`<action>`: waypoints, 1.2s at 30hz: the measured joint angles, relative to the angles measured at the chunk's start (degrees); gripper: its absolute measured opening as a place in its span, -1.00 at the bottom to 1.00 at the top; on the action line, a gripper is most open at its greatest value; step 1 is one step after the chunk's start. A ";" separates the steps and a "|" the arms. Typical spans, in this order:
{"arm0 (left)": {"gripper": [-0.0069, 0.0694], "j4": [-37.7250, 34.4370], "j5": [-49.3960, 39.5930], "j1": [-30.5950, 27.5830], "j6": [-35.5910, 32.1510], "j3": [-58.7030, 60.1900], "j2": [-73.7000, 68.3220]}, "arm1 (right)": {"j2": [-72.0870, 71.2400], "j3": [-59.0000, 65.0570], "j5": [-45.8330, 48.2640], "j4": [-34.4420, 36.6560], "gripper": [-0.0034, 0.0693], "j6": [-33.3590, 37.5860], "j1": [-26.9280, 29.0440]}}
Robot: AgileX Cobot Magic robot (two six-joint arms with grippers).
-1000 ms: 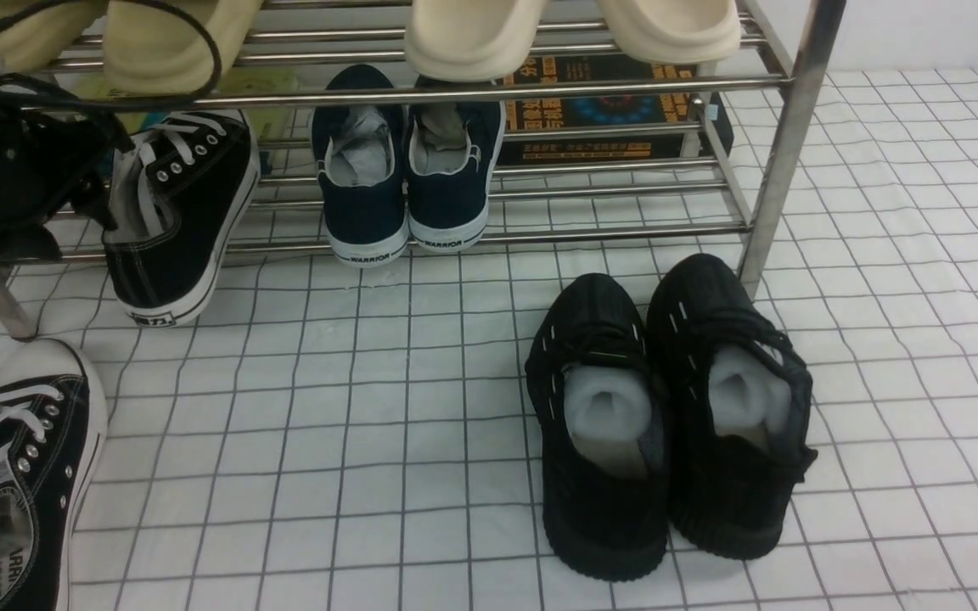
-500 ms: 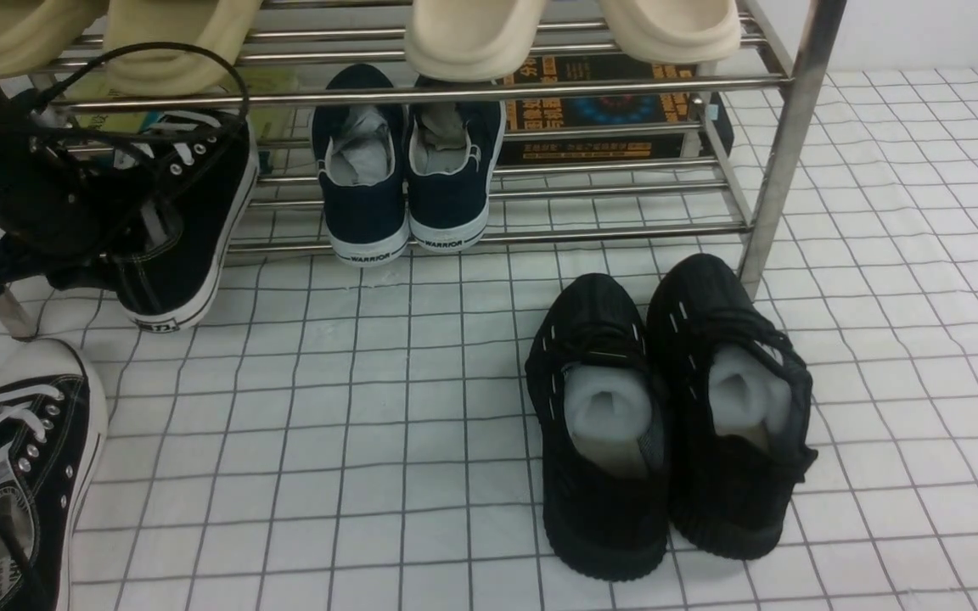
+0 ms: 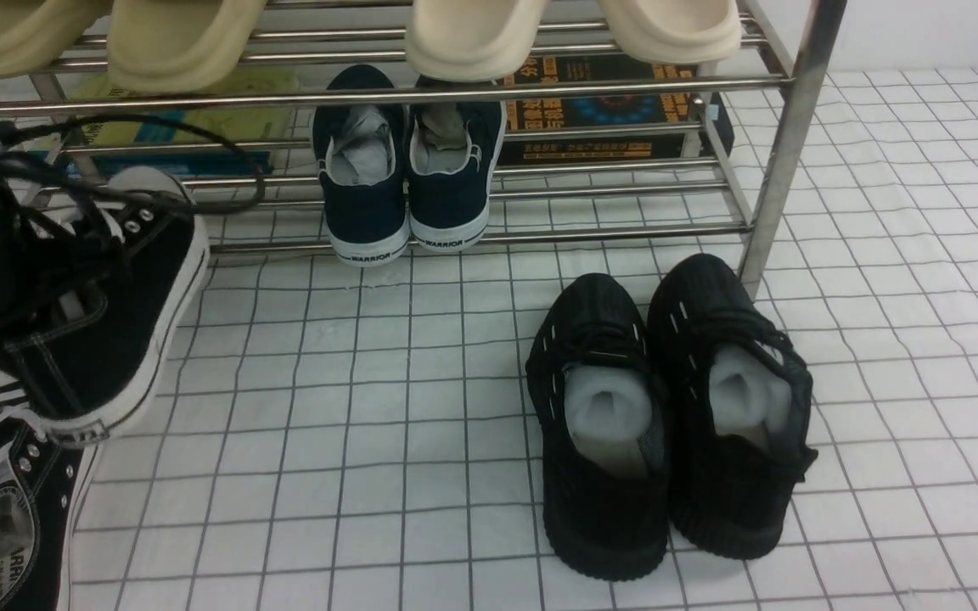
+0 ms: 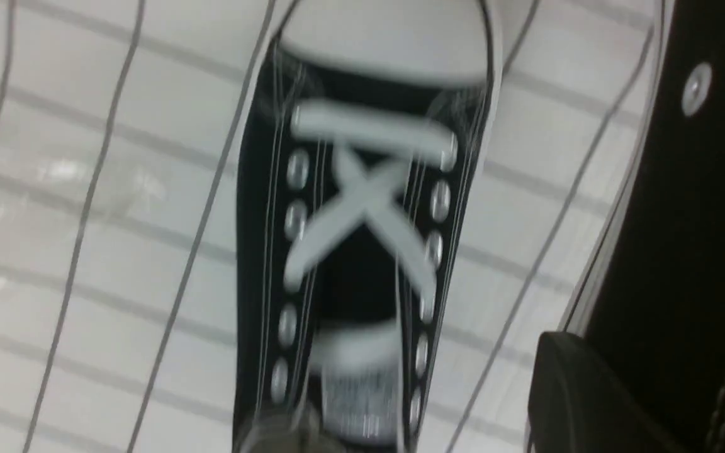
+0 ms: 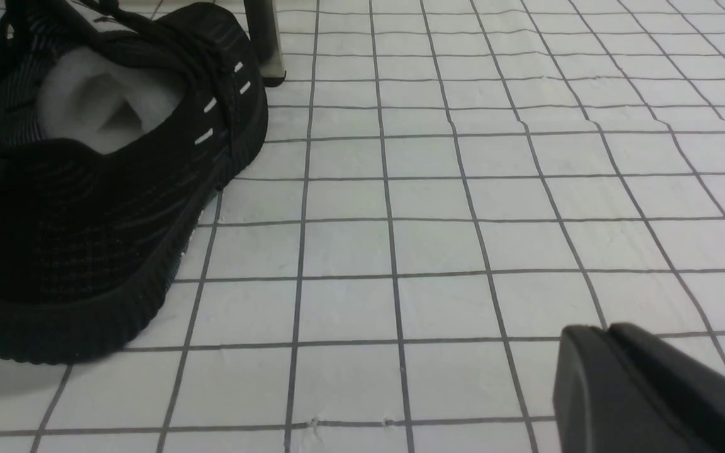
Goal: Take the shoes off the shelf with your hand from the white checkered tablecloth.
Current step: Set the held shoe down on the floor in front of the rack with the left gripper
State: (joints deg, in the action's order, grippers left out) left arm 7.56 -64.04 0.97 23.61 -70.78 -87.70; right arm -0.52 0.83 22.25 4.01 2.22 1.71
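Cables point(image 3: 5, 161) loop off the left arm, which comes in low at the left edge of the front view, just in front of the shelf point(image 3: 782, 144). The left hand point(image 3: 30, 280) is mostly a dark shape there. It grips one black lace-up shoe point(image 3: 115, 322) by the open top and holds it up off the white checkered tablecloth point(image 3: 370, 407). In the blurry left wrist view, one black finger point(image 4: 576, 390) sits right against the side of that shoe.

The shoe is tilted. Its white toe points up and away, near the low bars of the shelf. Its heel is down, toward the camera, and its white sole faces right. The heel hangs over the front of the other shoe point(image 3: 5, 509), which lies flat on the cloth with its toe toward the shelf.

The right hand point(image 5: 595, 358) is low over bare cloth, beside the black knit sneakers point(image 3: 667, 424). I cannot tell if it is open or closed.
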 joint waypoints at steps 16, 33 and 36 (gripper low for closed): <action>-0.72 4.41 13.09 7.40 18.49 20.99 6.51 | 0.00 0.00 0.00 0.00 -0.79 0.00 0.00; 0.07 6.39 10.87 7.40 15.63 21.34 6.31 | 0.00 0.00 0.00 -0.05 -0.79 0.00 0.00; 0.14 6.39 8.55 7.40 13.71 20.06 7.45 | 0.00 0.00 0.00 -0.05 -0.79 0.00 0.00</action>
State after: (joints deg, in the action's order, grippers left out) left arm 13.95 -55.49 8.38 37.32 -50.71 -80.25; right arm -0.52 0.83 22.25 3.96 2.22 1.71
